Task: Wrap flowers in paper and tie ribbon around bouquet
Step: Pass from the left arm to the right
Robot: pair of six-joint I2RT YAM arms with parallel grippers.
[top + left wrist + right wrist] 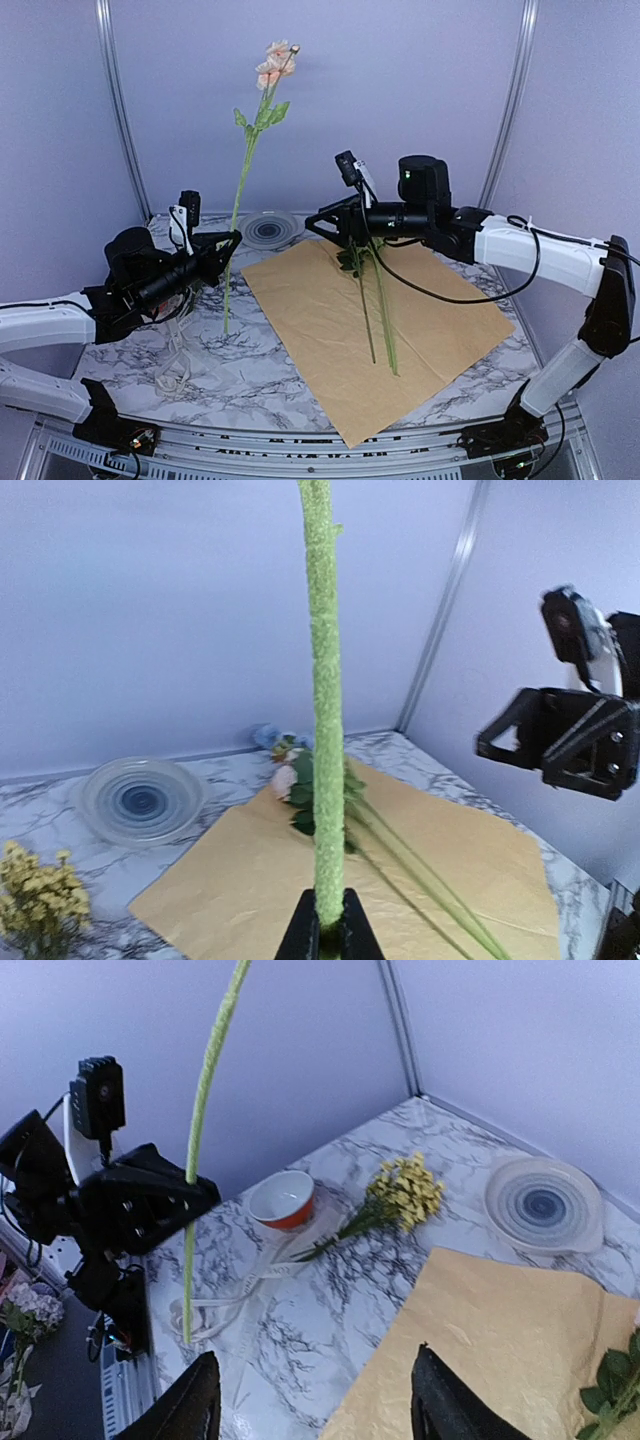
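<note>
The left fingers (pixel 300 932) pinch one pink-blossomed stem (pixel 240 190) upright, likely meant for the orange paper (pixel 440 330) lying to their right. The right fingers (pixel 195 1405) hang spread high above the table, seemingly ready to take the stem.

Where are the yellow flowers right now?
Right wrist view: the yellow flowers lie on the table, left of the paper, between the orange-and-white spool and the glass dish.
</note>
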